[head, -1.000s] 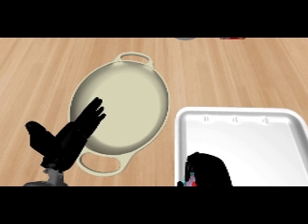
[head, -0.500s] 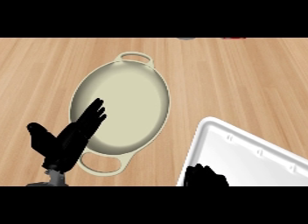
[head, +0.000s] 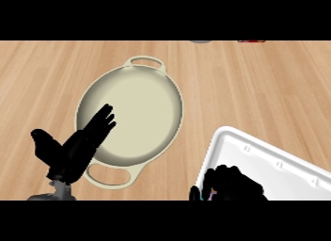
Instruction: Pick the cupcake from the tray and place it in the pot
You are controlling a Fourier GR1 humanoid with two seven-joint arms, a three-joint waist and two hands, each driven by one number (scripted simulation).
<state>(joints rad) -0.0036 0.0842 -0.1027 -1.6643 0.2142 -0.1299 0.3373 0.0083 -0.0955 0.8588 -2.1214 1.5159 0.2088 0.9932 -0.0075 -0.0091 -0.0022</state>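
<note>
Right hand [head: 231,184]: at tray's near-left corner, fingers curled over something hidden; you see only a pinkish sliver beneath, probably cupcake.
Cupcake: otherwise concealed; looks unconfirmed. Expect light, soft, crushable item; take hold low on wrapper sides, not topping.
Tray [head: 279,157]: white, skewed, worktop's near-right corner.
Pot [head: 130,115]: cream, oval, two loop handles, worktop centre, nothing inside.
Left hand [head: 74,148]: fingers straight, resting over pot's near-left rim.

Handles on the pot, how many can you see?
2. One handle is at the pot's far end, toward the top of the view. The other handle is at the near end, just right of the left hand.
</note>
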